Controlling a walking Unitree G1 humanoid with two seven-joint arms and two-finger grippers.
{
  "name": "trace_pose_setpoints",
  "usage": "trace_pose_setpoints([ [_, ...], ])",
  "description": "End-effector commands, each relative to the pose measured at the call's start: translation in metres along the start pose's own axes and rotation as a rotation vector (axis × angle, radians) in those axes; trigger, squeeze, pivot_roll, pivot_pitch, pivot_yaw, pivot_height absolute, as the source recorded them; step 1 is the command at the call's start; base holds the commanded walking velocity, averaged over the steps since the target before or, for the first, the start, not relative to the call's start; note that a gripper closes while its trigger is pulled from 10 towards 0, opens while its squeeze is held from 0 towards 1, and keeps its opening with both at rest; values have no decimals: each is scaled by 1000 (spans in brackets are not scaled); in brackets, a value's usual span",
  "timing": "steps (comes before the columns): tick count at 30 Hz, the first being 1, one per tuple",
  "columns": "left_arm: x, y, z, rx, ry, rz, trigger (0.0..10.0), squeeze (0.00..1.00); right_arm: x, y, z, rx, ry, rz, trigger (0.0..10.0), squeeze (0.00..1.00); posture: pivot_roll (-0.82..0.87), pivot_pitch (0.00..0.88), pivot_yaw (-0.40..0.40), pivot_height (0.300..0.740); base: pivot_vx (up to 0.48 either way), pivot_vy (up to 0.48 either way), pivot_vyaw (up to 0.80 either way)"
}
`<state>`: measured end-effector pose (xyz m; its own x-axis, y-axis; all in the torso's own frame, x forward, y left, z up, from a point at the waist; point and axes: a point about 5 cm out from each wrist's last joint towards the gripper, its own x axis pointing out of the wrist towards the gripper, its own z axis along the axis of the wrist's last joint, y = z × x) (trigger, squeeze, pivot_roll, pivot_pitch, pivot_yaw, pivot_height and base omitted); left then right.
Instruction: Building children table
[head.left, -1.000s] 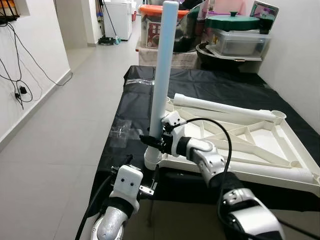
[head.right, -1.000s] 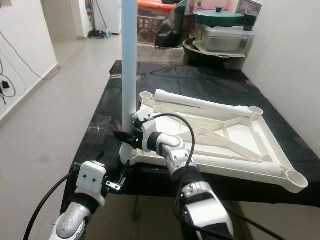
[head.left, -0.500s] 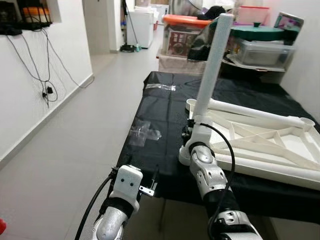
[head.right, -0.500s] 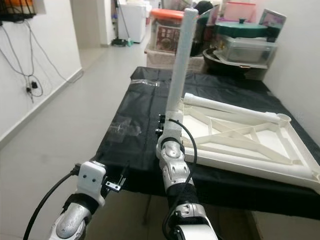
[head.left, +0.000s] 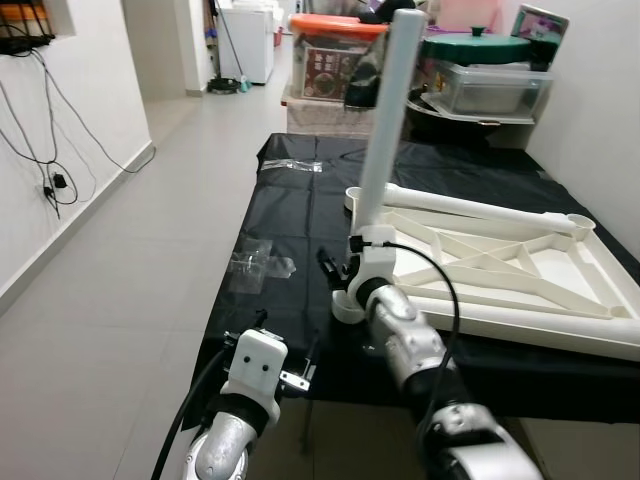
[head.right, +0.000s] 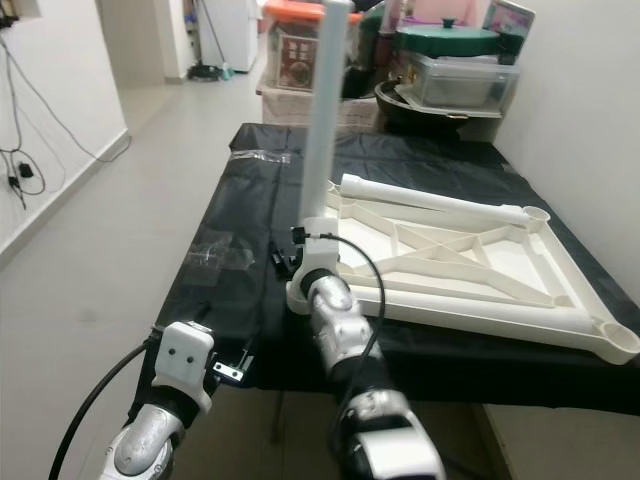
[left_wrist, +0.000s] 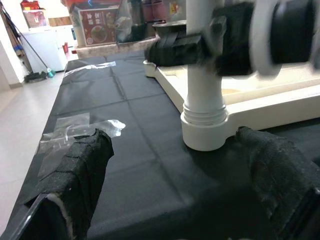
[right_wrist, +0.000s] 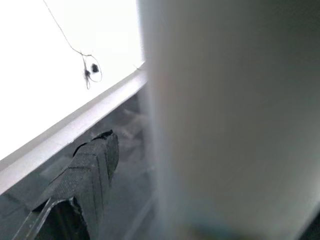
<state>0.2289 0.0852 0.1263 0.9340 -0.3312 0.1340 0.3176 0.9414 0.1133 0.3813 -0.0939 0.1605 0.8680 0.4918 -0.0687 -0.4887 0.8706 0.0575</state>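
A long table (head.left: 300, 215) draped in a black cloth (head.right: 245, 215) runs away from the robot beside the tiled floor (head.left: 130, 250). On its right half lies a white upside-down tabletop frame (head.left: 500, 285), flat on the cloth and stopping short of the right edge. 1 white leg (head.left: 385, 130) stands upright in the frame's socket near the front left corner. 2 pieces of clear plastic wrap rest on the cloth along the left edge: 1 crumpled piece (head.left: 258, 265) near the front, another (head.left: 295, 166) near the far corner.
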Motion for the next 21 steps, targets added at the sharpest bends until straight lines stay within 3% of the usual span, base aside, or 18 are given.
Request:
trace_pose_setpoints([
  [1, 0, -1, -2, -5, 17, -3, 10000, 0, 1, 3, -1, -12, 46, 145, 10000, 0, 42, 0, -82, 740, 0, 0, 0],
  [2, 0, -1, -2, -5, 17, -3, 10000, 0, 1, 3, -1, -12, 46, 145, 10000, 0, 42, 0, -82, 740, 0, 0, 0],
  [5, 0, -1, -2, -1, 17, -5, 10000, 0, -6, 6, 0, -102, 135, 458, 10000, 0, 46, 0, -84, 740, 0, 0, 0],
  [7, 0, -1, -2, -1, 17, -5, 10000, 0, -6, 6, 0, -102, 135, 458, 10000, 0, 46, 0, -84, 740, 0, 0, 0],
  [8, 0, -1, -2, -2, 17, -6, 10000, 0, -7, 11, -4, -153, 178, 542, 10000, 0, 46, 0, -84, 740, 0, 0, 0],
  [9, 0, -1, -2, -2, 17, -6, 10000, 0, -7, 11, -4, -153, 178, 542, 10000, 0, 46, 0, -84, 740, 0, 0, 0],
  [11, 0, -1, -2, 0, 18, -11, 10000, 0, -6, 27, -7, -154, 225, 718, 10000, 0, 54, 0, -90, 740, 0, 0, 0],
  [14, -1, -1, -2, 1, 18, -12, 10000, 0, -5, 33, -6, -143, 232, 775, 10000, 0, 55, 0, -90, 740, 0, 0, 0],
  [15, -1, -1, -2, 2, 19, -10, 10000, 0, -3, 38, -5, -130, 224, 805, 2863, 0, 57, 0, -92, 740, 0, 0, 0],
  [16, -1, -1, -2, 2, 20, -10, 10000, 0, -1, 40, -5, -128, 211, 800, 1020, 0, 58, 0, -92, 740, 0, 0, 0],
  [17, -1, -1, -2, 2, 20, -9, 10000, 0, -1, 40, -4, -126, 203, 796, 1020, 0, 58, 0, -92, 740, 0, 0, 0],
  [18, -1, -1, -2, 2, 20, -9, 10000, 0, 0, 40, -5, -129, 193, 767, 0, 0, 56, 0, -91, 740, 0, 0, 0],
  [21, -1, -1, -2, 2, 21, -9, 10000, 0, 3, 38, -6, -137, 179, 701, 0, 0, 55, 0, -90, 740, 0, 0, 0],
])
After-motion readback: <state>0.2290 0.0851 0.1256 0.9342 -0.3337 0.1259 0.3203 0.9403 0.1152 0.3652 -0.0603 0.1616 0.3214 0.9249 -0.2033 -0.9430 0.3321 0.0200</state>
